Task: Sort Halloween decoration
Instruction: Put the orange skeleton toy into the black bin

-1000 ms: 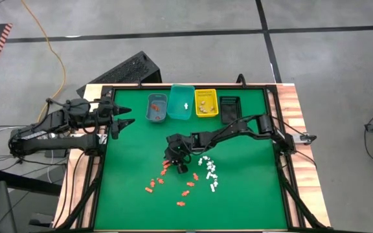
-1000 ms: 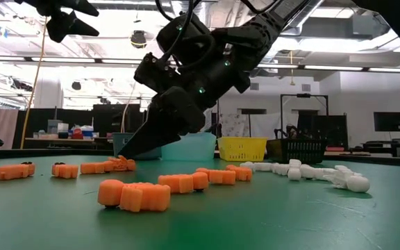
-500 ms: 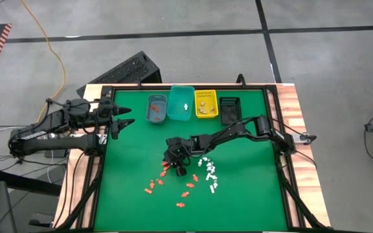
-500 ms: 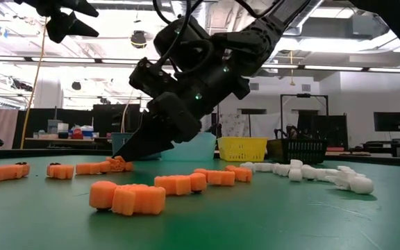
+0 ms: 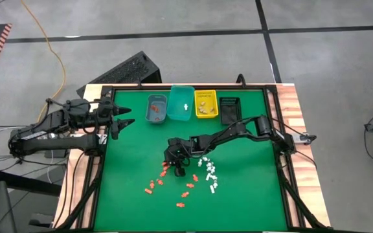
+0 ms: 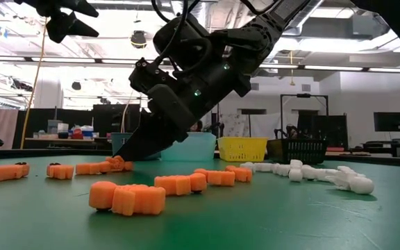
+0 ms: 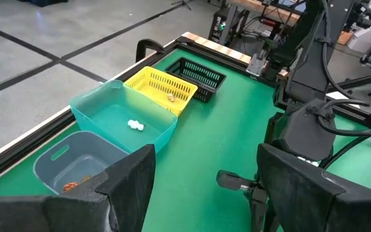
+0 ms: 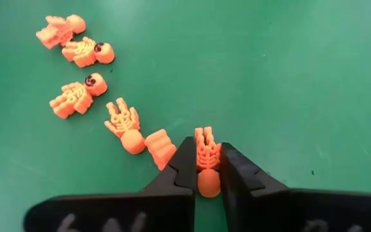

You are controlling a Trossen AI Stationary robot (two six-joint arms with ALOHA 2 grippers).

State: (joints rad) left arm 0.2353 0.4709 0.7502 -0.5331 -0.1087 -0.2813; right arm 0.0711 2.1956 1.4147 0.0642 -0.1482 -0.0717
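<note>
Our right hand (image 8: pixel 208 169) reached down to the green desk (image 5: pixel 135 168) at mid-field, its two dark fingers (image 8: pixel 179 171) clamped on either side of one orange skeleton figure (image 8: pixel 207 161) lying flat on the surface. Other orange pieces (image 8: pixel 76 96) lay scattered just beside it, and a cluster of white pieces (image 5: pixel 209 171) sat nearby toward the right arm's side. Along the far edge stood the blue-grey bin (image 5: pixel 157 107), which seemed to hold something orange, then the teal bin (image 5: pixel 181 102), the yellow bin (image 5: pixel 205 103) and the black bin (image 5: pixel 229 107). Our left hand (image 5: pixel 123 116) waited with its fingers apart over the left edge of the desk. We judged the step to be the pickup of an orange piece; the next move called for a clean lift and a carry to the blue-grey bin.
</note>
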